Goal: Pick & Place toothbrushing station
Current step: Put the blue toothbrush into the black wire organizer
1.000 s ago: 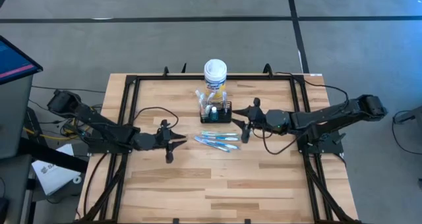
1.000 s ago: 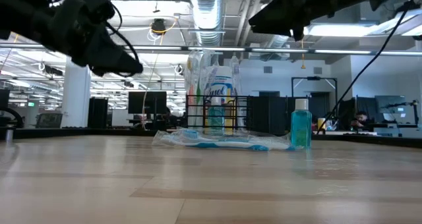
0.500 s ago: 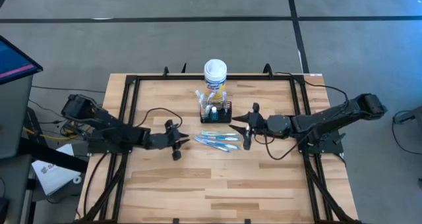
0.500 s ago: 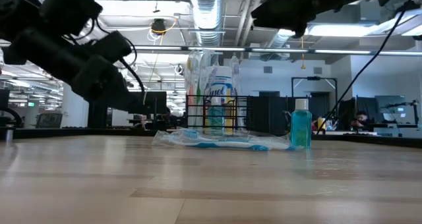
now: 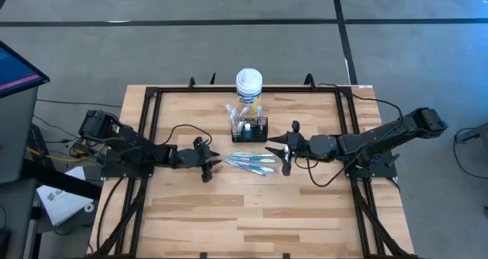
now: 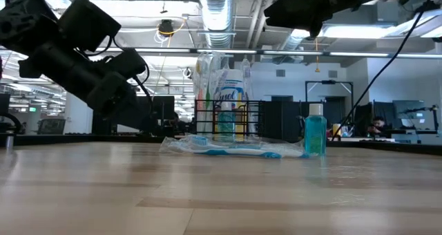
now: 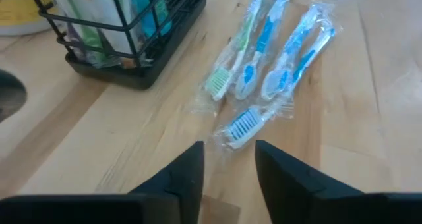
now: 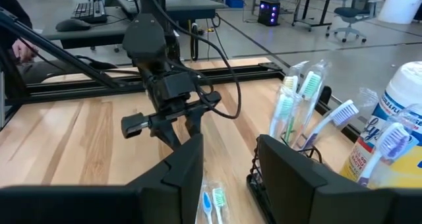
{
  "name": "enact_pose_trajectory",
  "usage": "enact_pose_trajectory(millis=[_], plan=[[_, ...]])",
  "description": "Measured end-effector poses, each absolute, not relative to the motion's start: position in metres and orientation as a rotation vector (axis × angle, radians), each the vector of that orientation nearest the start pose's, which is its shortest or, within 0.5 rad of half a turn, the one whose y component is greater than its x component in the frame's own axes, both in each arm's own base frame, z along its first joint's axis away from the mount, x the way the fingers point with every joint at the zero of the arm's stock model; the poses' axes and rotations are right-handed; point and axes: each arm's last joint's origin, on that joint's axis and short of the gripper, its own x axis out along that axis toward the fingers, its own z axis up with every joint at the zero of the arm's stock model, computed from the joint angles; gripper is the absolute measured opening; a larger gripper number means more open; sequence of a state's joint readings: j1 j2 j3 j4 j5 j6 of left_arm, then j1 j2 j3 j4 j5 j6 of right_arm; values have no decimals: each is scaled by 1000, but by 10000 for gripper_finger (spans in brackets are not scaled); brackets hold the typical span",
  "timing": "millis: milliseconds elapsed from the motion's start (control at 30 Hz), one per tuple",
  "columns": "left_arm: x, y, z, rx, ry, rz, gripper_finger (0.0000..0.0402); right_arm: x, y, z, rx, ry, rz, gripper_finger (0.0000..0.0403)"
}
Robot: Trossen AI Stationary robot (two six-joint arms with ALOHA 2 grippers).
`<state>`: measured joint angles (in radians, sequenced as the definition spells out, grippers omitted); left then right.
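- Left tool [image 5: 207, 163] hangs low over the table [image 5: 252, 221], just beside the near ends of the wrapped toothbrushes [image 5: 254, 162]; its fingers [image 7: 191, 174] stand apart with nothing between them.
- Right tool [image 5: 285, 149] sits on the other side of the same toothbrushes, also spread and empty, pointing across at the left tool.
- Black wire caddy [image 5: 250, 128] stands upright on the table just beyond the toothbrushes, between them and the yellow canister [image 5: 248, 87], which it nearly touches. It already holds several toothbrushes and a small bottle.
- From either tool the caddy lies inward and toward the table's far edge; both are about equally near, so I judge that neither arm has a clear advantage.
- The loose toothbrushes lie roughly crosswise, their long axes running from one tool toward the other, in clear wrappers.
- A blue bottle [image 6: 315, 129] stands near them in the low view.
- The canister's label is only partly readable, but I can make out the brand, Lysol.
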<state>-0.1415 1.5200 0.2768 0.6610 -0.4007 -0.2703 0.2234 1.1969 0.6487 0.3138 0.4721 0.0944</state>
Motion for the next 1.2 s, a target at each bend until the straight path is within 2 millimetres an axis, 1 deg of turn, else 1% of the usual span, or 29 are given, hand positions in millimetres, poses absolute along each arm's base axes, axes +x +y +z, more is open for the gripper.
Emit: enact_pose_trajectory(millis=[167, 233, 333, 600, 767, 1033, 1200], plan=[[221, -14, 103, -124, 525, 320, 179, 252, 44, 251, 14, 209, -258, 139], [222, -12, 103, -137, 530, 307, 191, 252, 44, 251, 14, 209, -258, 139], [222, -7, 103, -156, 533, 292, 197, 252, 44, 251, 14, 209, -258, 137], [224, 1, 101, -195, 545, 250, 178, 252, 44, 251, 14, 209, -258, 133], [226, 2, 92, -195, 560, 253, 169, 252, 44, 251, 14, 209, -258, 134], [237, 2, 81, -159, 584, 232, 165, 251, 44, 251, 14, 213, -258, 134], [238, 2, 79, -127, 589, 212, 145, 251, 43, 249, 10, 226, -259, 132]])
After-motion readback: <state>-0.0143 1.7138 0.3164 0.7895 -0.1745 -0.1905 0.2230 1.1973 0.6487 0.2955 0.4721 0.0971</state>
